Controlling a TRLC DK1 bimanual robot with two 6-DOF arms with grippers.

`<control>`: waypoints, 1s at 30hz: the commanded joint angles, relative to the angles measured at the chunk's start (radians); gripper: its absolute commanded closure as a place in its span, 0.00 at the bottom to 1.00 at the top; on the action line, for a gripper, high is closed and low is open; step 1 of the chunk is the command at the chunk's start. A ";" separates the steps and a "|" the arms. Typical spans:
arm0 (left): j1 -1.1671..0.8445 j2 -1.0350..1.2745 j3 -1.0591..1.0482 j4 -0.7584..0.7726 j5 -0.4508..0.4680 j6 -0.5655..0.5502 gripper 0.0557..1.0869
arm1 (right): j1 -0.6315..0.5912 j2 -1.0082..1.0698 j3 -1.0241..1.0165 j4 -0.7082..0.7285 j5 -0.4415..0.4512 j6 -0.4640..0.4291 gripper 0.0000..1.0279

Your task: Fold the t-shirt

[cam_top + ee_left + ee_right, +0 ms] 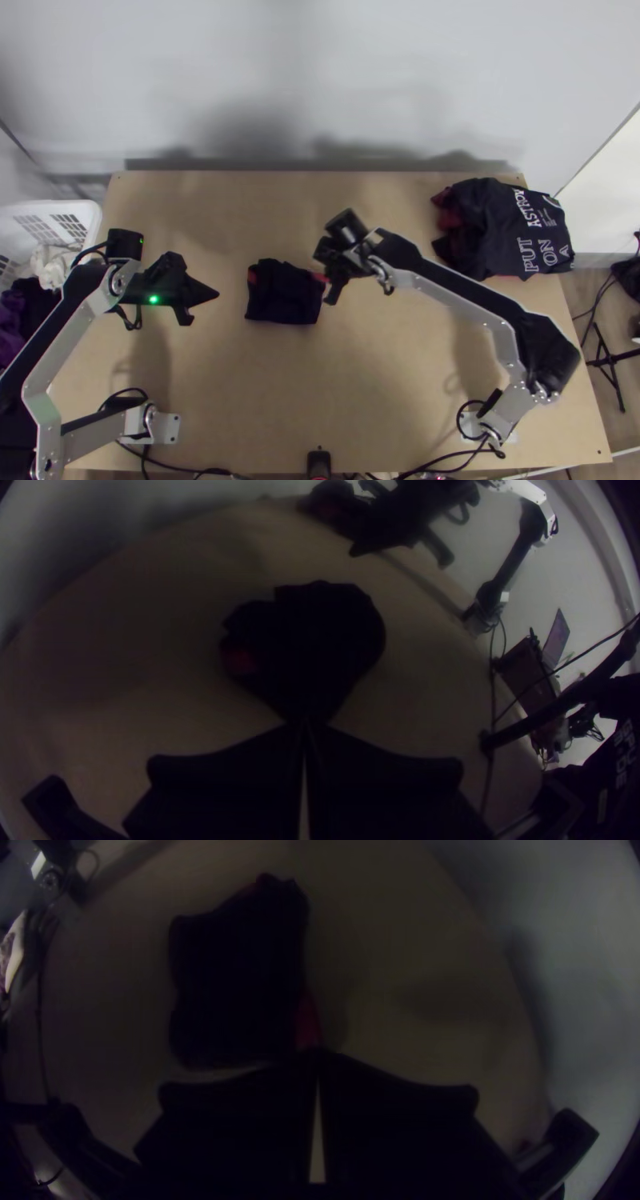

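A dark t-shirt with small red patches lies as a small, compact folded bundle mid-table. My left gripper is shut, a short gap to the left of the bundle. From the left wrist, the shut gripper points at the dark cloth. Over the bundle's right back corner is my right gripper. In the right wrist view that gripper is shut, its tips beside a red patch of the cloth; whether they touch it, I cannot tell.
Dark and red clothes with white lettering are heaped at the table's back right corner. A white basket holding clothes stands off the left edge. Cables run along the near edge. Bare wood lies between the arm bases.
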 commanded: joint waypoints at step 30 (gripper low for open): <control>-0.238 0.074 -0.031 0.193 0.003 -0.250 0.94 | 0.228 0.182 0.175 -0.010 -0.132 0.059 0.97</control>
